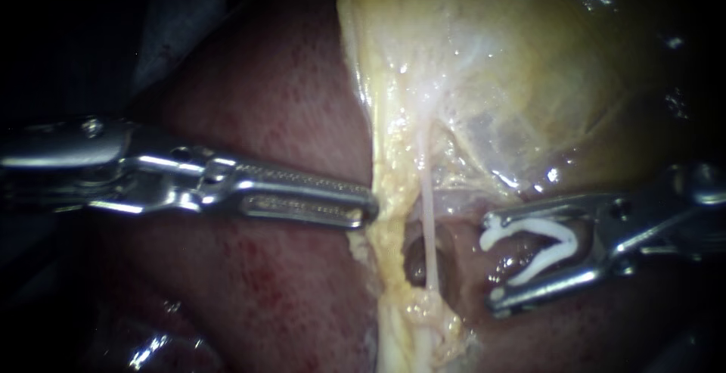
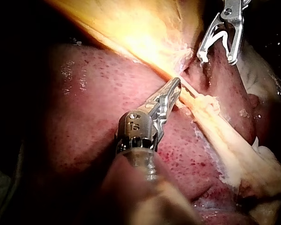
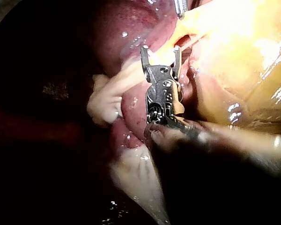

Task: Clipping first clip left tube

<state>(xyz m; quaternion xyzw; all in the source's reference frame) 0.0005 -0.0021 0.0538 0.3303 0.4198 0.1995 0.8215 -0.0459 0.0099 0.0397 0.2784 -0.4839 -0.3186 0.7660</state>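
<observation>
**Clip held ready beside the tube**

Our left tool (image 1: pixel 367 210) has its long jaws closed on the edge of the yellow band (image 1: pixel 389 244) below the gallbladder (image 1: pixel 529 78). We judge that this draws the band taut off the liver (image 1: pixel 265 101). The pale tube (image 1: pixel 429 229) runs just beside the band. Our right tool (image 1: pixel 490 263) stands wide, both jaws cradling the white clip (image 1: pixel 563 240), near the tube but apart from it. The endoscope and the right wrist view separate tube from band. The left wrist view shows the band's full stretch.
</observation>
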